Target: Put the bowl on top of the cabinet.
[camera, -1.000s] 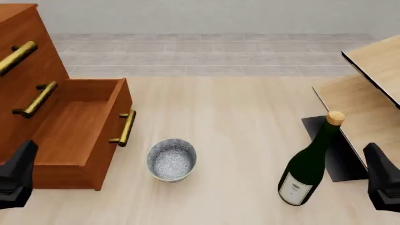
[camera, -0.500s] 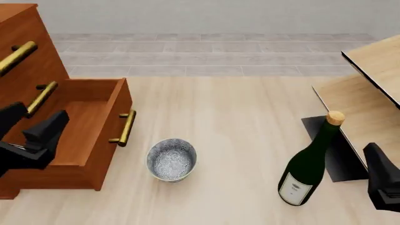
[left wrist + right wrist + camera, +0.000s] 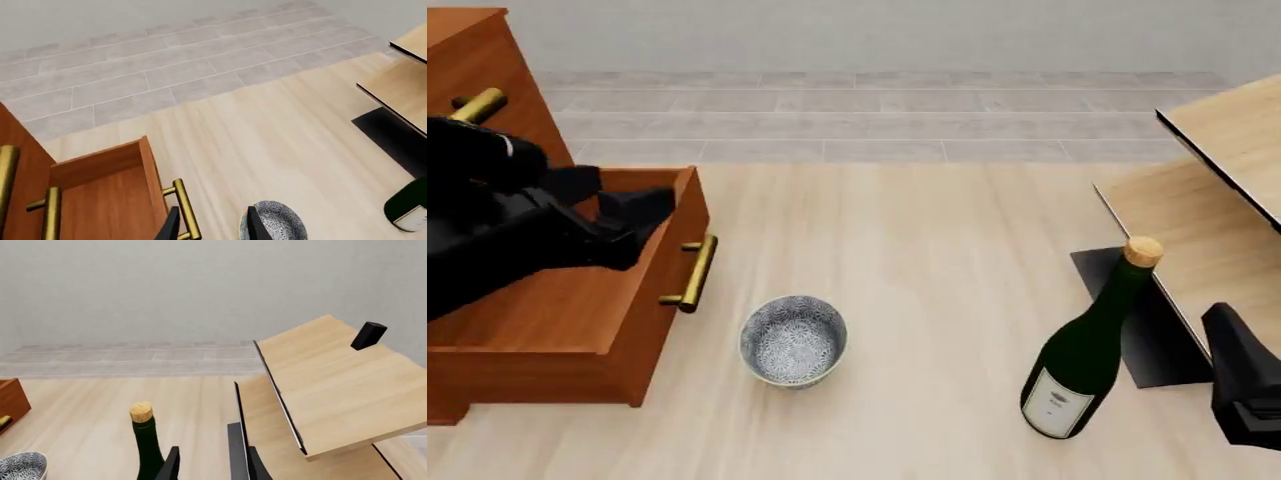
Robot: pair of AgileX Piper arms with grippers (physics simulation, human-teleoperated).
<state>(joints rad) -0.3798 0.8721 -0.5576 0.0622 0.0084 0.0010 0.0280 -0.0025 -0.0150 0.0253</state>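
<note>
The speckled blue-and-white bowl [image 3: 793, 340] stands upright on the floor, just right of the open bottom drawer [image 3: 574, 330] of the reddish-brown cabinet [image 3: 497, 62]. My left gripper [image 3: 614, 200] hovers open and empty above that drawer, behind and left of the bowl. In the left wrist view the bowl [image 3: 277, 227] lies just beside the left gripper [image 3: 213, 231], close to one fingertip. My right gripper [image 3: 1244, 388] sits low at the right edge, far from the bowl. The right wrist view shows the right gripper [image 3: 203, 467] open and empty, with the bowl [image 3: 20, 467] in the corner.
A dark green corked bottle [image 3: 1088, 350] stands right of the bowl, close to the right gripper. Behind it a pale wood shelf unit [image 3: 1228, 200] fills the right side. Brass bar handles [image 3: 694, 272] stick out from the drawer fronts.
My left arm has risen from the lower left corner and moved forward and right, now over the open drawer. The right arm, bowl and bottle have not moved.
</note>
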